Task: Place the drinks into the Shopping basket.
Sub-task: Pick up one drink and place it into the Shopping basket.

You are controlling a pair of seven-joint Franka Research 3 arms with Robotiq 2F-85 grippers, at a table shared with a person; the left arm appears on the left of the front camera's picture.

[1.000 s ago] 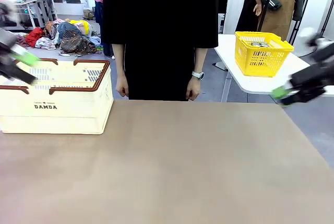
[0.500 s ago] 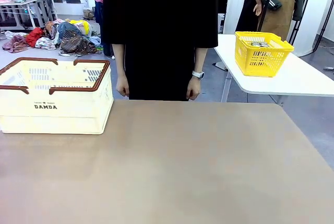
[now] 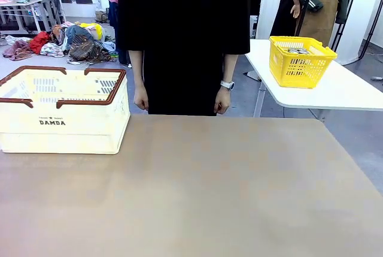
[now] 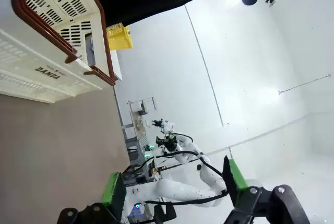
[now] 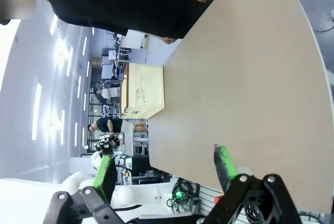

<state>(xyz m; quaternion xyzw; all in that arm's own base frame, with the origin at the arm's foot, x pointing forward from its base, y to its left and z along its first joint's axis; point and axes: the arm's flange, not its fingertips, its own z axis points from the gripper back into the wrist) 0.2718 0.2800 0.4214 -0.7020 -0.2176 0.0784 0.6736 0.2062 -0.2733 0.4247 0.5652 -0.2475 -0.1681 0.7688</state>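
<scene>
Left gripper [image 4: 172, 179] and right gripper [image 5: 164, 164] both hang wide open, holding nothing, off the table [image 3: 209, 191]. On its far-left corner sits the basket [image 3: 66, 119], with the person [image 3: 182, 41] behind, hands empty. Looks pre-pick: can't tell where the cans are, so the next move needs one located.

Open tabletop [image 3: 215, 197] stretches right of the Shopping basket [image 3: 78, 134] (a person [image 3: 182, 35] blocks the far edge).
</scene>
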